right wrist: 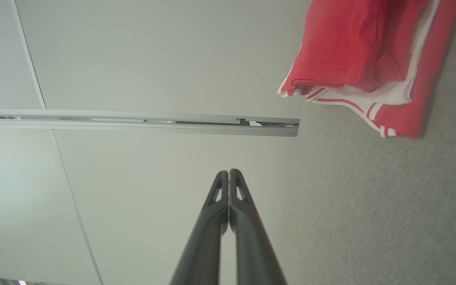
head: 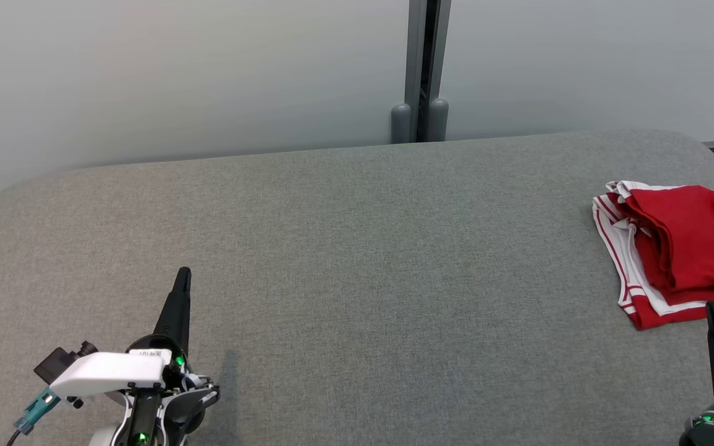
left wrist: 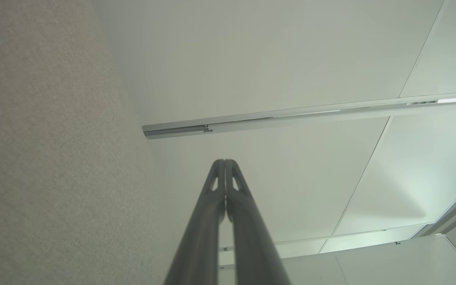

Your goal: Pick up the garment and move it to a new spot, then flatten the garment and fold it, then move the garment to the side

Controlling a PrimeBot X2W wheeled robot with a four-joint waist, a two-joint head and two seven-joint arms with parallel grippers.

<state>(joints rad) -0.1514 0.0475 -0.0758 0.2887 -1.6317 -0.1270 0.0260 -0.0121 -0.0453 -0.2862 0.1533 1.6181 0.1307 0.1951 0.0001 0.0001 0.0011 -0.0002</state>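
The garment [head: 679, 248] is red with white stripes and lies folded at the right edge of the grey table [head: 357, 279]; the head view cuts off its right side. In the right wrist view the garment [right wrist: 366, 59] sits at the upper right, apart from the fingers. My left gripper [head: 183, 272] stands at the lower left of the table, shut and empty, its fingers pressed together [left wrist: 225, 162]. My right gripper [head: 713, 306] is at the lower right, just in front of the garment's near edge, shut with nothing between its fingers [right wrist: 228, 172].
A pale wall [head: 177, 74] with a dark vertical post [head: 422, 68] stands behind the table's far edge. The grey felt surface stretches wide between the two grippers.
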